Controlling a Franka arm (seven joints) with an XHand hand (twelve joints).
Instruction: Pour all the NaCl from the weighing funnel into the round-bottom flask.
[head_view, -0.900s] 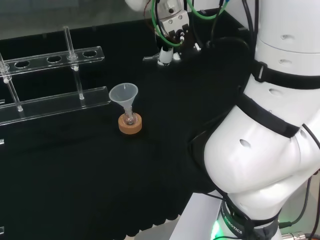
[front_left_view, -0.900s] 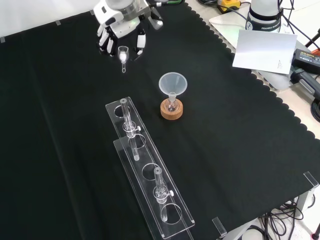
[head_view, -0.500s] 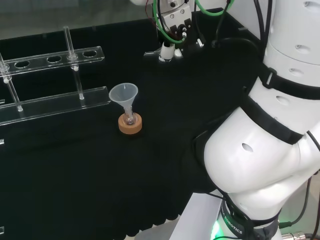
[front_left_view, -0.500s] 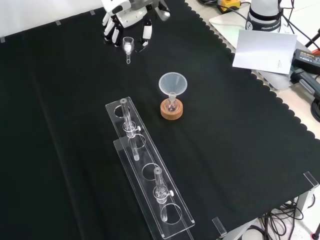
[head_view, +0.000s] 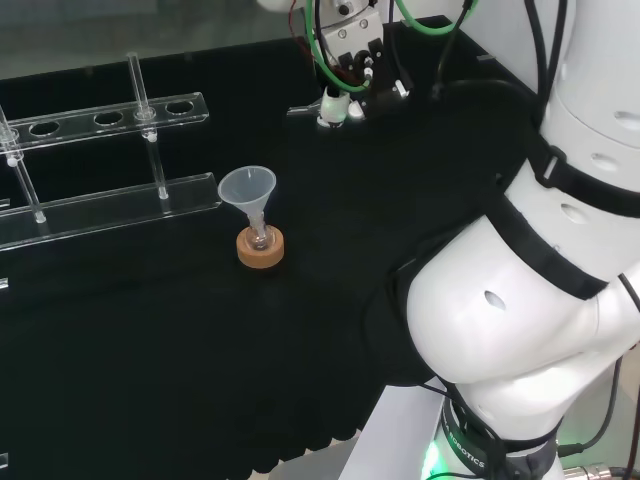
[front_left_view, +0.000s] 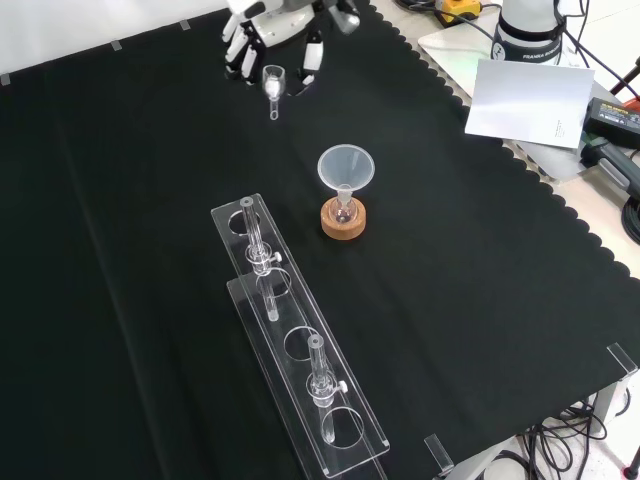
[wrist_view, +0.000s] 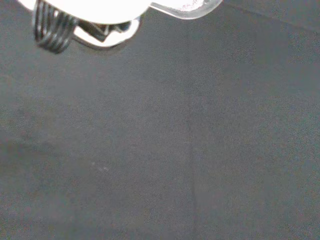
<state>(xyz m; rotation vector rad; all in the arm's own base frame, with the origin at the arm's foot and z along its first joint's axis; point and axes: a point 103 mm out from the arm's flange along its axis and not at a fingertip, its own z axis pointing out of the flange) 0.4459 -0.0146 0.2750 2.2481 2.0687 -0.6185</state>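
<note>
Pinching the weighing funnel (front_left_view: 272, 82) between curled fingers of the hand (front_left_view: 283, 38), stem pointing sideways. Below and nearer: round-bottom flask (front_left_view: 345, 211) on cork ring (front_left_view: 345, 219), plastic funnel (front_left_view: 346, 168) in its neck.

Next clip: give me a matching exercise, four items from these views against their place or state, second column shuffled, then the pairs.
Items:
1. weighing funnel
2. plastic funnel
3. cork ring
4. tube rack

Place or state:
A. lying on the cloth, under the flask
B. held by the robot hand, above the cloth
C. clear, long, nearest the front view's bottom edge
D. sitting in the flask's neck, mouth up

Pairs: 1-B, 2-D, 3-A, 4-C
</note>
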